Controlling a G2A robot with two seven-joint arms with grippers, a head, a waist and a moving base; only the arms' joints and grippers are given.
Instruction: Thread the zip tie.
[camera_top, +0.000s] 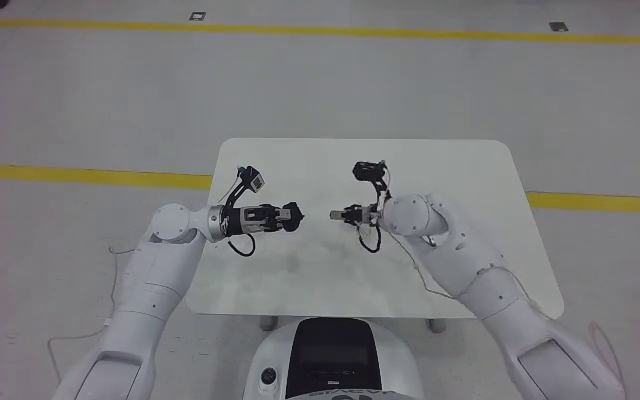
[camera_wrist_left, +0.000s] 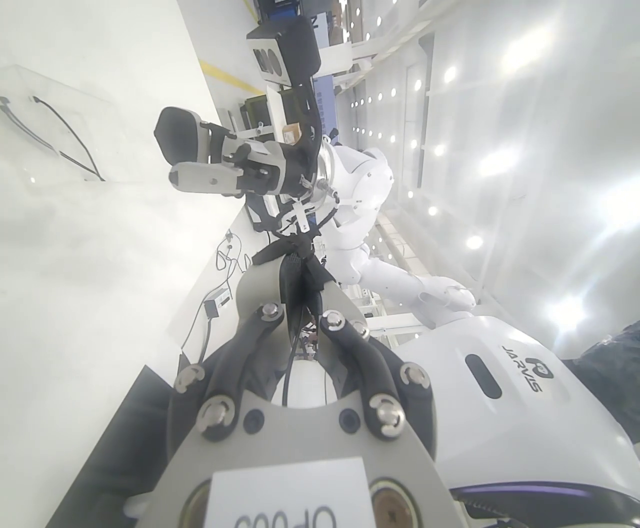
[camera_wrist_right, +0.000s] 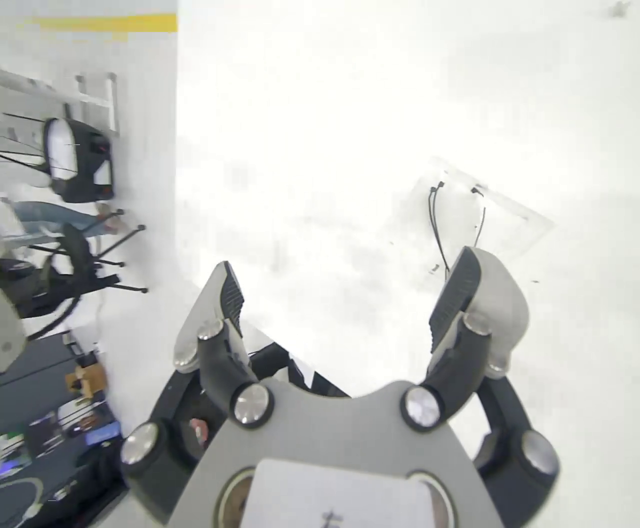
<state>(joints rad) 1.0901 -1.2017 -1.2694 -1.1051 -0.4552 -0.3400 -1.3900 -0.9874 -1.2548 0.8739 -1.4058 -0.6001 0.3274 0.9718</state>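
My left pincer (camera_top: 292, 214) sits over the middle of the counter (camera_top: 450, 180), pointing at the other arm. Its fingers are pressed together on a black zip tie (camera_wrist_left: 286, 375). One bit pokes out past the tips and the thin tail runs back toward my wrist. Right across from it, near but not touching, is my right pincer (camera_top: 336, 213), with its fingers spread wide apart and nothing between them. Down on the counter there's a clear tray (camera_wrist_right: 520, 220) with a few spare ties (camera_wrist_right: 436, 225) lying loose in it, also black, well apart from both pincers.
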